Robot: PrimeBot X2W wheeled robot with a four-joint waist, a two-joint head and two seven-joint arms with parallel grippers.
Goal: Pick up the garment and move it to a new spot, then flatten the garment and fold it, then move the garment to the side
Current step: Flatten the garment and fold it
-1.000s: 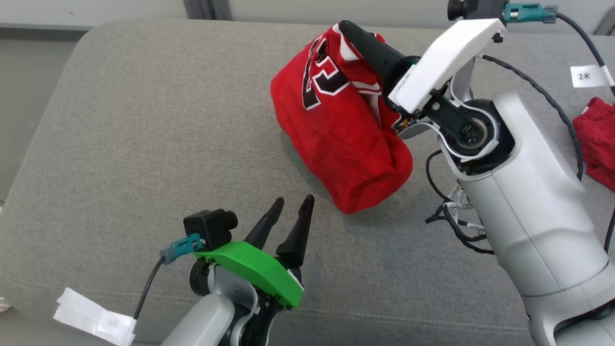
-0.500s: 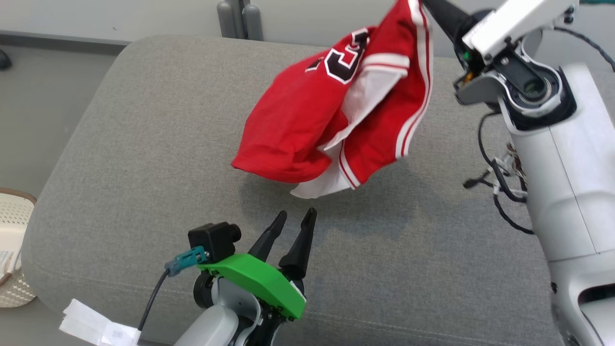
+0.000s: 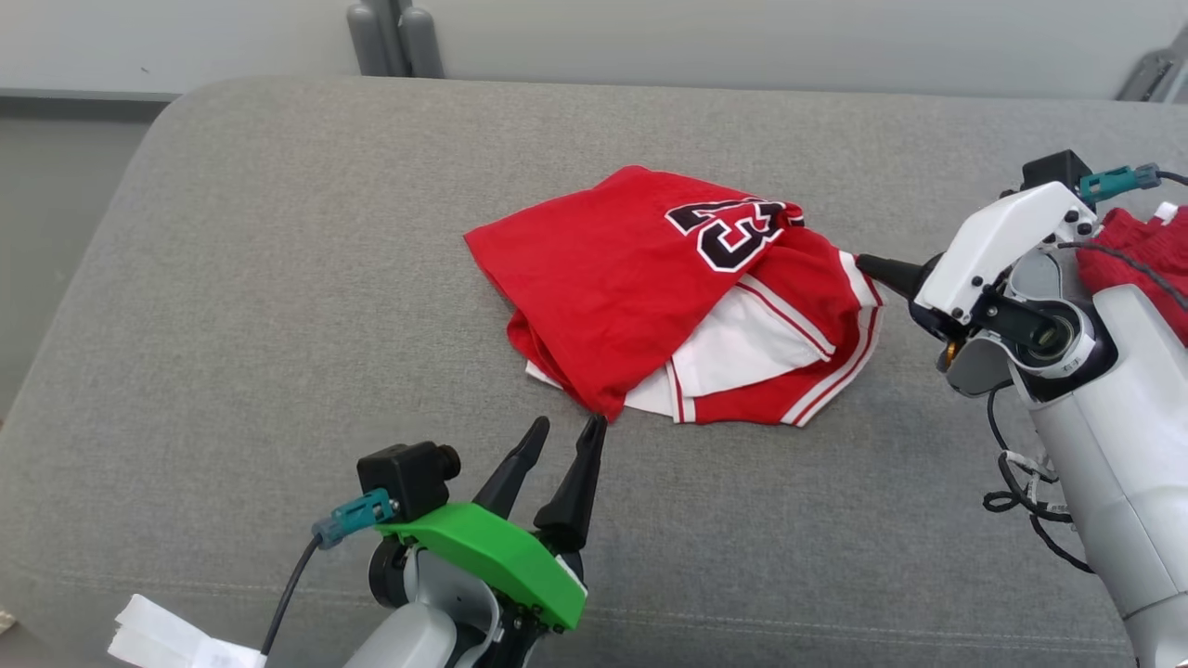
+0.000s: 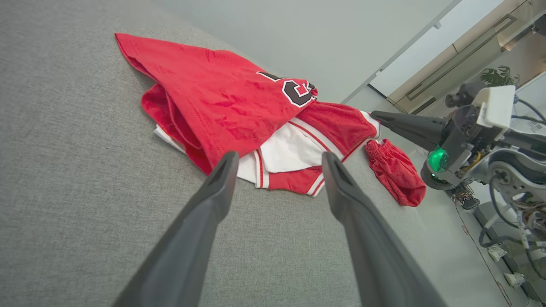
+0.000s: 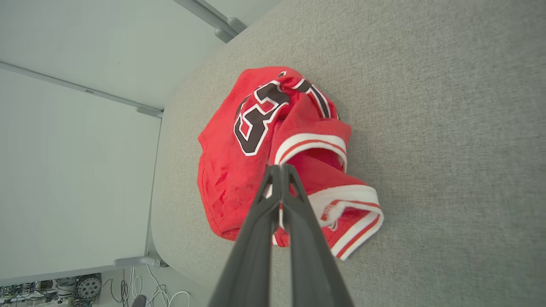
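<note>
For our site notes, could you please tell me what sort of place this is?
Probably an indoor lab or office: a grey padded cushion serves as the work surface, loose cables lie beside it, and a cabinet and potted plant stand beyond.

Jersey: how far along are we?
So far: the jersey rests mid-cushion. In hand: the right gripper is shut at its striped edge, and the left gripper is open just short of it. Left: the jersey lies bunched, so flattening, folding and moving aside remain.

Head overhead, wrists low (jersey point(image 3: 603, 288) shared)
</note>
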